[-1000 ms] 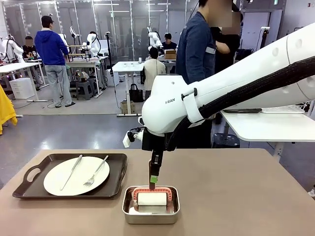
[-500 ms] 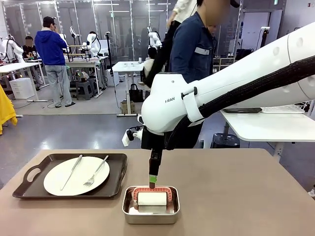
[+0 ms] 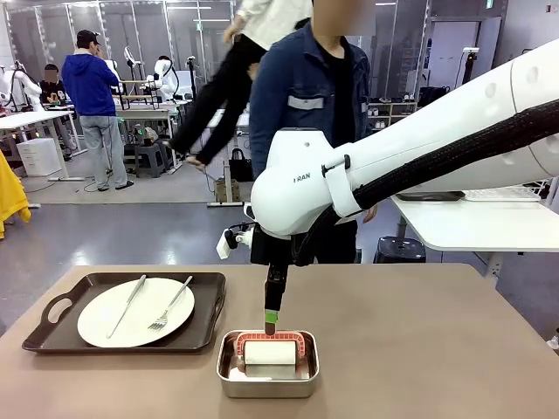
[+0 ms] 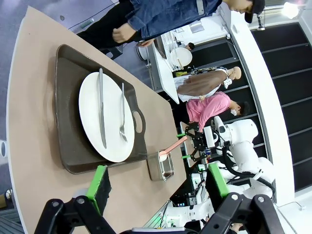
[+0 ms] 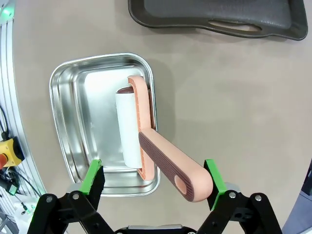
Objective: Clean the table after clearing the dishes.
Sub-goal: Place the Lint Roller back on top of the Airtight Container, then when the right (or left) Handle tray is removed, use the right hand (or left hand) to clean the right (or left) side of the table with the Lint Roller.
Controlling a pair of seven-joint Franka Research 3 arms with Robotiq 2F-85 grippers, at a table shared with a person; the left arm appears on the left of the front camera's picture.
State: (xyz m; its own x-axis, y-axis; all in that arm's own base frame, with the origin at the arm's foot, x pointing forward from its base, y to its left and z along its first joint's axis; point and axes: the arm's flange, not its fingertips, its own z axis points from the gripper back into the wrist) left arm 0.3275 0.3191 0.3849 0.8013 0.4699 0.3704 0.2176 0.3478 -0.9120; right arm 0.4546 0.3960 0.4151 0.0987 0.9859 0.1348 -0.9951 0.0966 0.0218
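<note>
Only the person (image 3: 306, 105) behind has shifted: the right gripper (image 5: 153, 178) still hangs with jaws spread wide either side of the roller's pink handle (image 5: 170, 163), unclenched, and the left gripper (image 4: 158, 183) is likewise released, so the plate (image 3: 131, 312) and tray (image 3: 52, 310) beyond the jaws remain uncleared and the table (image 3: 419, 349) unwiped.

Front looks across table (image 3: 419, 349), right wrist close overhead, left wrist farther, pan (image 3: 267, 389) shared

The dark tray (image 5: 170, 12) runs off the picture's top edge.
</note>
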